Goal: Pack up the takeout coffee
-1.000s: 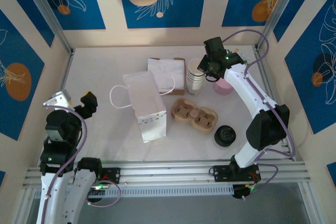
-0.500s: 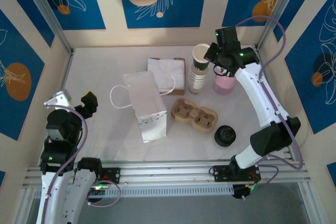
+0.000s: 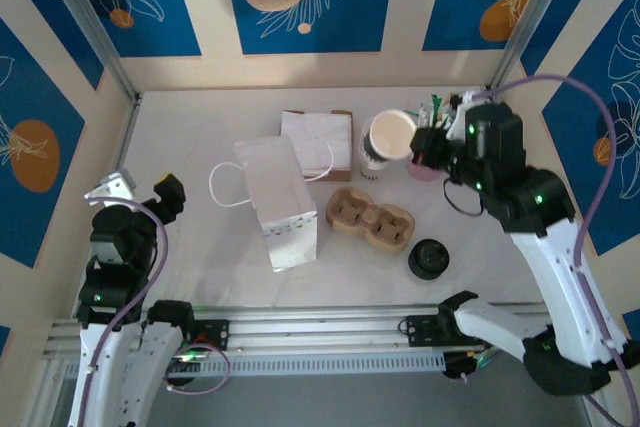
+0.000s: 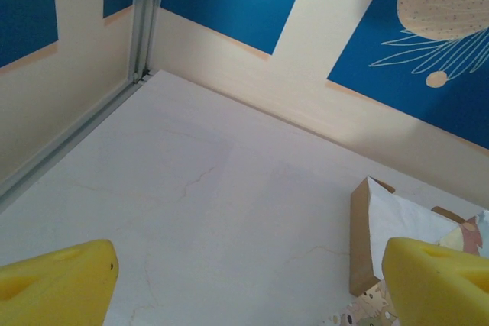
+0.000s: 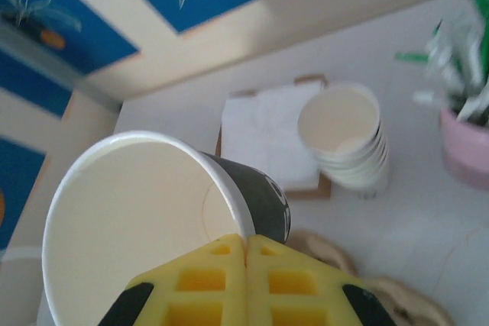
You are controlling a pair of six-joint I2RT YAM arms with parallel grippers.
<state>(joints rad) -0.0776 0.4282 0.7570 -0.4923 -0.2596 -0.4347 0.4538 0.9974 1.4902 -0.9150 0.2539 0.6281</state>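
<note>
A small stack of black cup lids stands on the table near the front right. My right gripper (image 3: pixel 418 145) (image 5: pixel 246 242) is shut on the rim of an open paper cup (image 3: pixel 391 134) (image 5: pixel 137 227), dark outside and cream inside. That cup hangs tilted above the stack of white cups (image 3: pixel 371 161) (image 5: pixel 345 137). My left gripper (image 3: pixel 140 191) (image 4: pixel 248 292) hovers open over the table's left side, with nothing between its yellow fingers (image 4: pixel 57 284).
A brown pulp cup carrier (image 3: pixel 371 219) lies in the middle. A white paper bag (image 3: pixel 279 203) with a looped handle lies left of it, and a cardboard box of white napkins sits behind. At the back right stands a pink holder (image 3: pixel 424 167) (image 5: pixel 466 146) with sachets.
My right arm has lifted one cup off the stack, raised it and drawn back toward the near right. The left arm has not moved.
</note>
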